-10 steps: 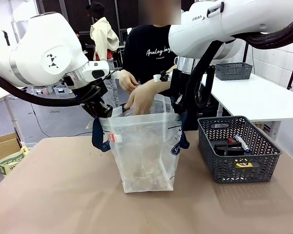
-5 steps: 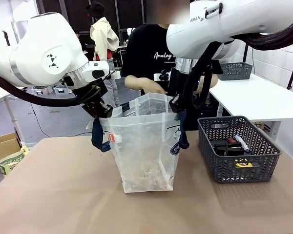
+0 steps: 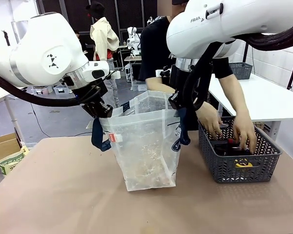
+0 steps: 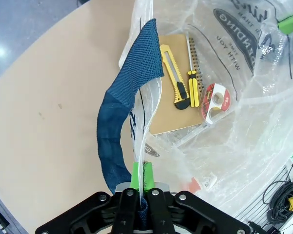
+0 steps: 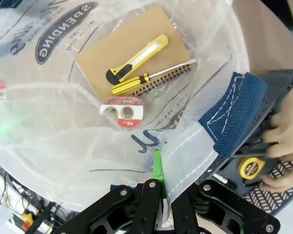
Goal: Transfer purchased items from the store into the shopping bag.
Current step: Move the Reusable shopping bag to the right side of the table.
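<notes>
Shopping bag of translucent whitish plastic, with navy strap handles, stands upright near the middle of the brown table, its mouth spread wide between the two arms. The left gripper is clamped on the bag's left rim, green pads pinched together on the plastic at the base of a navy strap. The right gripper is clamped the same way on the right rim.

On the bag's floor lies a brown spiral-bound notebook. On it rest a yellow-and-black utility knife and a yellow-and-black screwdriver, with a red tartan tape dispenser just beside them.

Right of the bag sits a dark grey mesh-pattern basket. From the far side a person's hand and their other hand reach into it, near a yellow tape measure.
</notes>
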`<control>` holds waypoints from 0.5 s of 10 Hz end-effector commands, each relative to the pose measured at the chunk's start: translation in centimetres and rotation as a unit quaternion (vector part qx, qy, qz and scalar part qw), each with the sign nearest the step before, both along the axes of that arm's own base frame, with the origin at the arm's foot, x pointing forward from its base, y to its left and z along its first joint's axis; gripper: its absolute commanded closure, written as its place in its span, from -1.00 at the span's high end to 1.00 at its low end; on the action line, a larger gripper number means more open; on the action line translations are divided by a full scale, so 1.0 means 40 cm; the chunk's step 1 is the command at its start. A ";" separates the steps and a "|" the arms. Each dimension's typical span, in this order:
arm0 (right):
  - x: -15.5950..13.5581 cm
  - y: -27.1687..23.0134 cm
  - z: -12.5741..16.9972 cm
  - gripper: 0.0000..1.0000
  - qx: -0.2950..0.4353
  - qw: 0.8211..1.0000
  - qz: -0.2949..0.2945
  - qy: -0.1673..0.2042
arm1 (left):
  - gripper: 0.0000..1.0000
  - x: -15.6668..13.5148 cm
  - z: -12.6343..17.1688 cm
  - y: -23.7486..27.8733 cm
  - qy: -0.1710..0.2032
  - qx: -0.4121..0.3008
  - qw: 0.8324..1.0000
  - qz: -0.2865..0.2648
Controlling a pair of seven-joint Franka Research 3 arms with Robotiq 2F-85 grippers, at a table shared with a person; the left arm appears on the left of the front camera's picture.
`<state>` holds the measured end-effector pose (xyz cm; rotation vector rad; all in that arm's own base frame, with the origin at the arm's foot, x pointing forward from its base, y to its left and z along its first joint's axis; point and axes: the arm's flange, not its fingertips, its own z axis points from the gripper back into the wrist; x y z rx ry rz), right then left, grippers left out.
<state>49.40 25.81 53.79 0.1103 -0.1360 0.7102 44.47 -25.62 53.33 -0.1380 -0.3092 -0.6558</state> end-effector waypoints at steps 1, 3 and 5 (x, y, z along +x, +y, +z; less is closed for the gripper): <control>-0.007 0.001 -0.001 -1.00 -0.011 1.000 -0.026 -0.012 | -1.00 0.000 0.003 0.002 0.000 -0.001 1.000 0.005; -0.006 0.002 -0.003 -1.00 -0.009 1.000 -0.027 -0.012 | -1.00 0.000 0.003 0.002 0.000 -0.001 1.000 0.005; -0.006 0.002 -0.003 -1.00 -0.009 0.999 -0.029 -0.012 | -1.00 0.000 0.003 0.002 0.000 -0.001 1.000 0.005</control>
